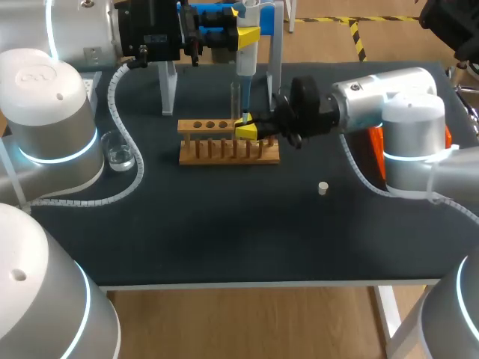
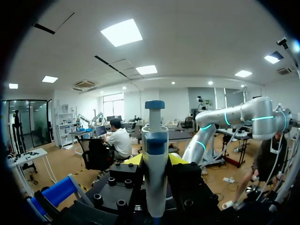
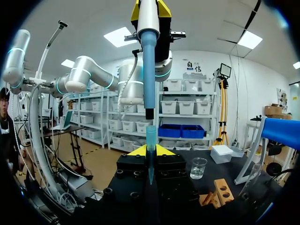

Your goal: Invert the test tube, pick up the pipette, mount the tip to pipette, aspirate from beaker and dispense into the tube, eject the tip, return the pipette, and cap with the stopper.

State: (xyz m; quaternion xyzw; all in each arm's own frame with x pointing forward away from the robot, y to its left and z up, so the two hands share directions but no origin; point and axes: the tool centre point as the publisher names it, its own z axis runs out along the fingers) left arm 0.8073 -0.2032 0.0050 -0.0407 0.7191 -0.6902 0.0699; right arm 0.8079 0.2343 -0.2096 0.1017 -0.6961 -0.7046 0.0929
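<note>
The right pincer point(image 1: 247, 129) reaches in over the wooden rack point(image 1: 224, 152), its yellow ends closed from both sides on a blue pipette tip point(image 3: 151, 136). The tip stands upright between them, wide end up (the right wrist view shows this best). The left pincer point(image 1: 247, 34) hangs directly above, clamped round the white-and-blue body of the pipette point(image 2: 154, 154), which points straight down. The pipette's dark nozzle is lined up with the tip's mouth and sits just above it, with a small gap showing between the two. Just beside the right pincer a thin glass shape rises upright from the rack. It looks like the test tube point(image 1: 234, 101), though from the head view I can't be sure. The beaker point(image 1: 120, 153), with some clear liquid in it, stands on the dark table point(image 1: 224, 239) well to the left of the rack, close to the left arm. The small pale stopper point(image 1: 323, 188) lies by itself on the table, to the right of the rack and nearer the front edge. The white stand point(image 1: 168, 82) straddles the space behind the rack.
</note>
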